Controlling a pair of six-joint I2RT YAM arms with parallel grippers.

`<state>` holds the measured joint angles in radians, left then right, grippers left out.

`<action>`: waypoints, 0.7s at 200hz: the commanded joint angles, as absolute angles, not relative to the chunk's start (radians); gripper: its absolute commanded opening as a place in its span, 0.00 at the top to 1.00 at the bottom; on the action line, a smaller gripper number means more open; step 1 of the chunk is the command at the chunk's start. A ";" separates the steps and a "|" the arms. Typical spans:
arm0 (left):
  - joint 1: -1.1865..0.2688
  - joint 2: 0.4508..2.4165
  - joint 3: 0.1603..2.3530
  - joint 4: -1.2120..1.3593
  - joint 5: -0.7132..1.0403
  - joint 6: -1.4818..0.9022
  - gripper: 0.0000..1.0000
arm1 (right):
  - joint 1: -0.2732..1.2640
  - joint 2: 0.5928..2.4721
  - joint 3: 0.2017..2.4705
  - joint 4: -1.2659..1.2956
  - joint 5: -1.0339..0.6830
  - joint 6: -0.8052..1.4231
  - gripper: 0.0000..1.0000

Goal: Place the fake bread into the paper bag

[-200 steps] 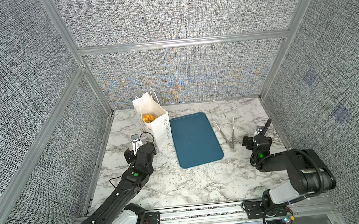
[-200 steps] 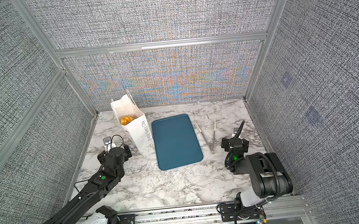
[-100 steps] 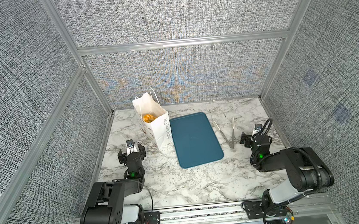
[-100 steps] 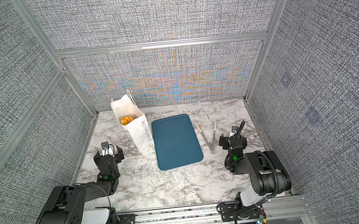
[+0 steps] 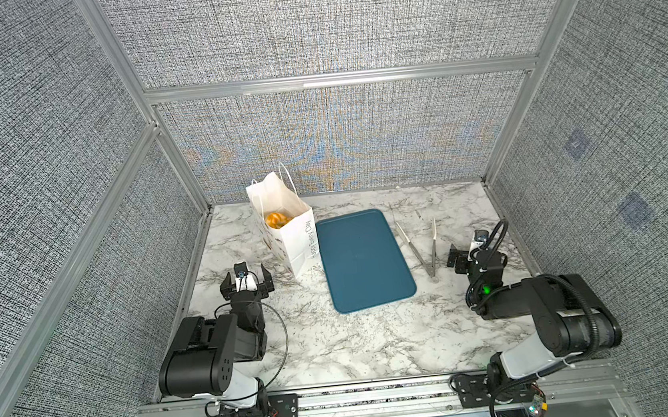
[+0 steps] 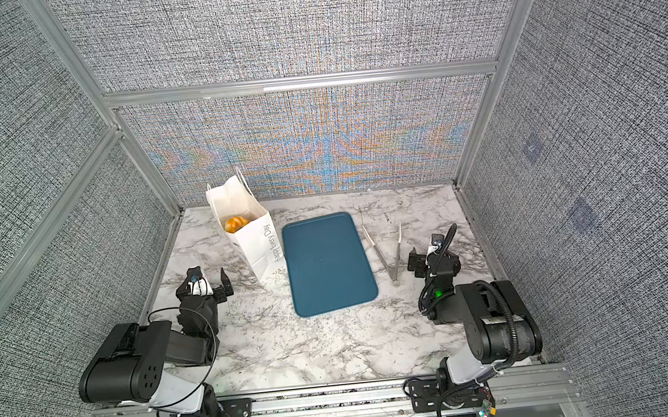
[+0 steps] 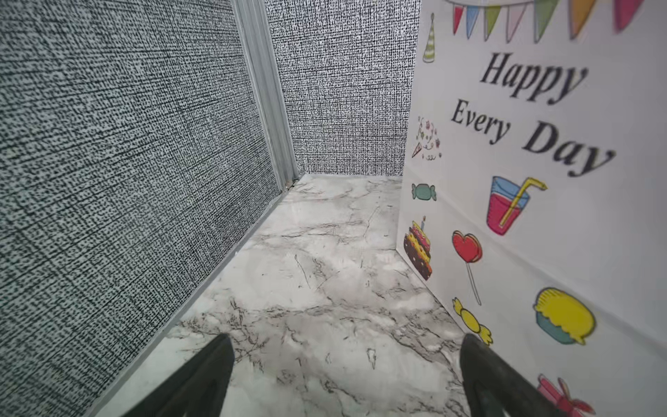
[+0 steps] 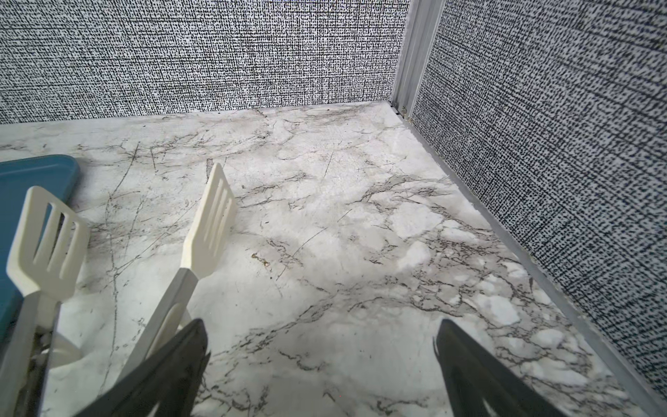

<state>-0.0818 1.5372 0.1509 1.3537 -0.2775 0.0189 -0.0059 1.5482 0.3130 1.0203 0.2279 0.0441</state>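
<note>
Inside the paper bag [image 5: 294, 242], upright on the table [image 5: 378, 339] just beside the tray [image 5: 364, 256], the bread [image 5: 277, 220] shows at the mouth. Judged light, stiff, glossy, slippery: grip across the middle. Left hand [image 7: 346, 339] and right hand [image 8: 321, 330]: open, empty

The white paper bag [image 5: 291, 243], lettered "Happy Every Day" among small coloured pictures, is stood upright and open-mouthed toward the back left of the bench [image 5: 337, 343]. Glossy golden-orange fake bread [image 5: 276, 219] is seen lying inside it.

The marble counter [image 5: 378, 339] carries 3 items: an upright paper bag [image 5: 291, 243], a teal tray [image 5: 364, 256] just beside it, and white tongs [image 5: 431, 268].
</note>
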 commanded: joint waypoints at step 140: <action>-0.079 1.539 0.154 1.387 -0.256 0.014 0.01 | -0.006 1.545 0.313 1.042 0.221 0.048 0.01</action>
<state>-0.0807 1.5387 0.1543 1.3590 -0.2623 0.0185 -0.0067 1.5478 0.3126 1.0203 0.2207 0.0441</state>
